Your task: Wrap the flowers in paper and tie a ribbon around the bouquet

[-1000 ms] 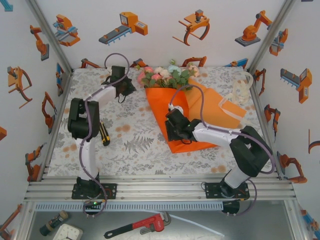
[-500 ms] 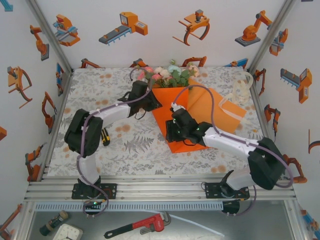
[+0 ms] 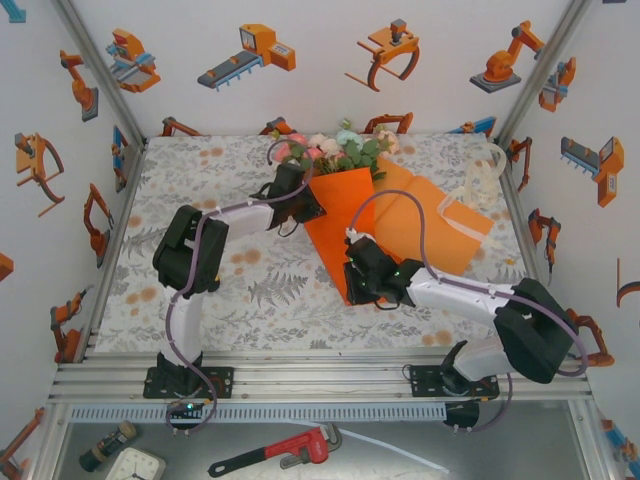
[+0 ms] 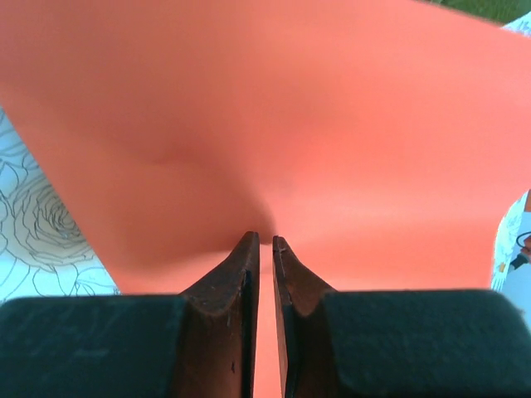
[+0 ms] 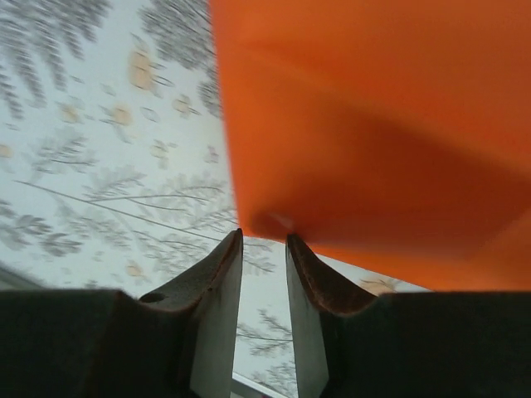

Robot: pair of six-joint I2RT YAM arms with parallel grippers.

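Wrapping step: paper (image 3: 345, 215) is folded round the flowers (image 3: 335, 150) mid-worktop | left fingers (image 4: 241, 274) are over its face | right fingers (image 5: 220, 265) are held narrowly apart at its lower corner | risk: fold springs open if that corner is missed.

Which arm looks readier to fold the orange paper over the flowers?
Likely left: the left gripper is over the paper's face near the flowers. The right gripper sits at the paper's bottom tip, jaws apart, holding nothing.
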